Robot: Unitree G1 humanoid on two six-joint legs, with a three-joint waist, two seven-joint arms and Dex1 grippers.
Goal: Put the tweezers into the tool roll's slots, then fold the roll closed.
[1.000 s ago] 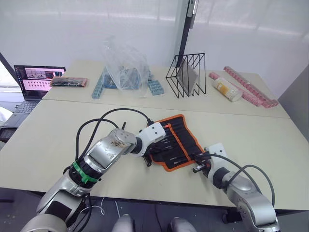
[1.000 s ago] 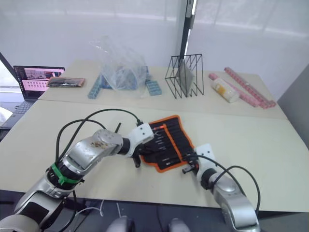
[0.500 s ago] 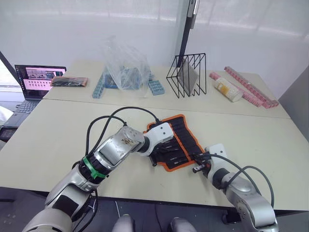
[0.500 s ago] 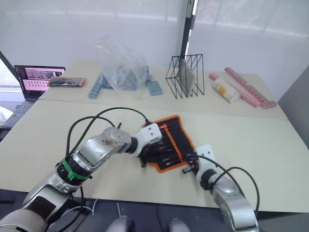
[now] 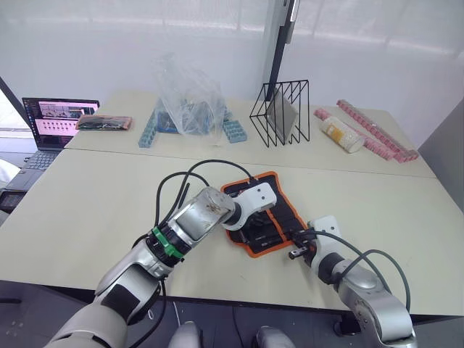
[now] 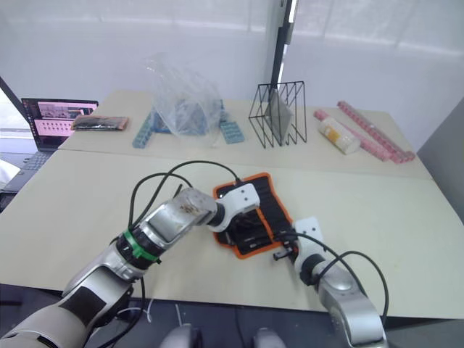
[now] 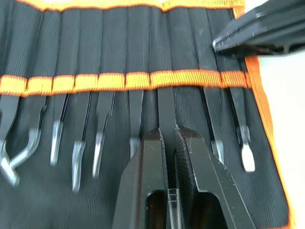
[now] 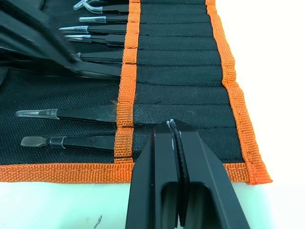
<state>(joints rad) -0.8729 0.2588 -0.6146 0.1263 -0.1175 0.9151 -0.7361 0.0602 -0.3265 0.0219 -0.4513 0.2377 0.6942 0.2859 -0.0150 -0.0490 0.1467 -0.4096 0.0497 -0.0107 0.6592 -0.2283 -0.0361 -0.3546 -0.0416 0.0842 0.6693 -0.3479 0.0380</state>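
Left pincer (image 7: 170, 143) clamps a tweezer (image 7: 166, 107) over the tool roll (image 7: 119, 38)

Two beige tables (image 5: 87, 210) are set end to end before a white wall w/ frosted window panels (image 5: 348, 29) lit from behind, split by a dark upright post (image 5: 279, 43), w/ grey floor glimpsed at the far right.

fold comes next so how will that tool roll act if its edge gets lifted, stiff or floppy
Probably floppy: the tool roll is ribbed fabric lying flat on the table. The slotted tweezers likely stiffen it along their length, so it should bend between them.
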